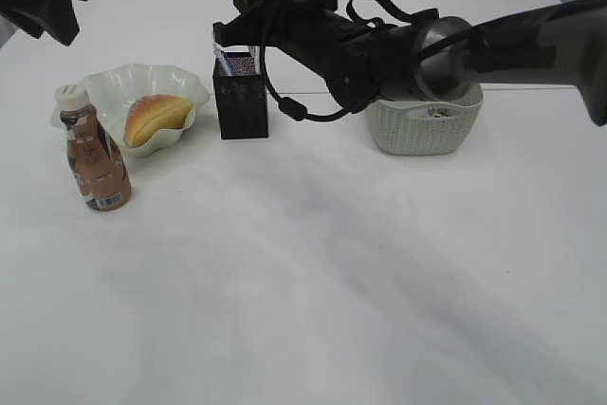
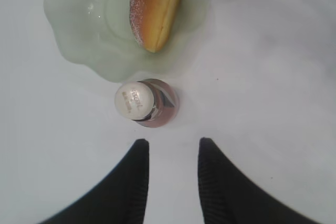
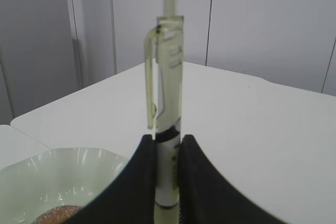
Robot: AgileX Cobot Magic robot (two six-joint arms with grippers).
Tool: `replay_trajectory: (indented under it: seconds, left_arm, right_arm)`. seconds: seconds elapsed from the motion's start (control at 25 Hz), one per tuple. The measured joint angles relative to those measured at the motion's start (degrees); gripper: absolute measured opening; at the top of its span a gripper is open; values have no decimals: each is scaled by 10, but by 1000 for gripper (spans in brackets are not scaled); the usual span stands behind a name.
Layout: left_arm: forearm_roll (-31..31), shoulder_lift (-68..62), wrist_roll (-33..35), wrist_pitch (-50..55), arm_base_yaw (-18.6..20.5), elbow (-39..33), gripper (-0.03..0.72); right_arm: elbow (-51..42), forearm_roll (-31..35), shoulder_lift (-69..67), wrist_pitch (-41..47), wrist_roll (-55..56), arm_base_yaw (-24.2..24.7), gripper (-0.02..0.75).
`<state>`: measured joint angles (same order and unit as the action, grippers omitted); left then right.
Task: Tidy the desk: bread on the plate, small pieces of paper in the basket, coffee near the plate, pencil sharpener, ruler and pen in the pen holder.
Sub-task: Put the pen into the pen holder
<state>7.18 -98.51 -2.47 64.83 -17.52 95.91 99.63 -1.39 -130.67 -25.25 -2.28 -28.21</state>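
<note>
Nothing here can actually be read. The white cap of the coffee bottle (image 2: 135, 99) carries a faint line of print, too blurred to make out, and the label low on the bottle, at about eight o'clock on the desk (image 1: 313, 282), shows only a pale patch with tiny marks. The pen (image 3: 167, 103) bears a dark band but no legible lettering.

Bread (image 1: 155, 118) lies on pale plate (image 1: 114, 82), coffee bottle (image 1: 95, 154) upright just beside it, translucent pen (image 3: 168, 98) upright above black mesh pen holder (image 1: 242, 101), paper in basket (image 1: 427, 125).
</note>
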Motion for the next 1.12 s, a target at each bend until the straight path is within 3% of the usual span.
replay_trajectory:
  seconds: [0.56, 1.12]
  left_arm:
    - [0, -1, 0, -7, 0, 0, 239]
    - [0, -1, 0, -20, 0, 0, 239]
  right_arm:
    - [13, -18, -9, 2, 10, 0, 61]
    - [111, -19, -76, 18, 28, 0, 61]
